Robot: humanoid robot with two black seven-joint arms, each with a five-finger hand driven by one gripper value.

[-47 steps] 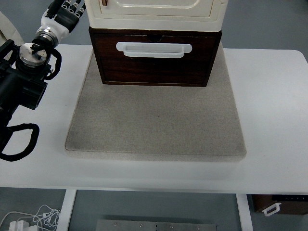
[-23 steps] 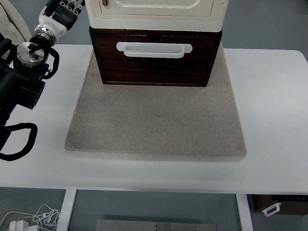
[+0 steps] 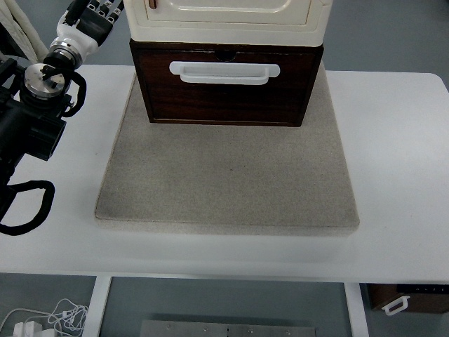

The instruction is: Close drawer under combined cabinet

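Nearest, the grey mat (image 3: 224, 179) is seen lying flat on the white surface (image 3: 400, 175). Beyond it the dark wooden drawer (image 3: 226, 88) sits under the cream cabinet (image 3: 228, 17), its front and white handle (image 3: 224, 72) facing the camera, seemingly nearly shut. At far left the left hand (image 3: 95, 12) is raised beside the cabinet; whether its fingers are apart cannot be told. 1 flat, centred push on the front would be judged best

white table (image 3: 400, 140), grey floor (image 3: 393, 35) (cables (image 3: 49, 319) below)
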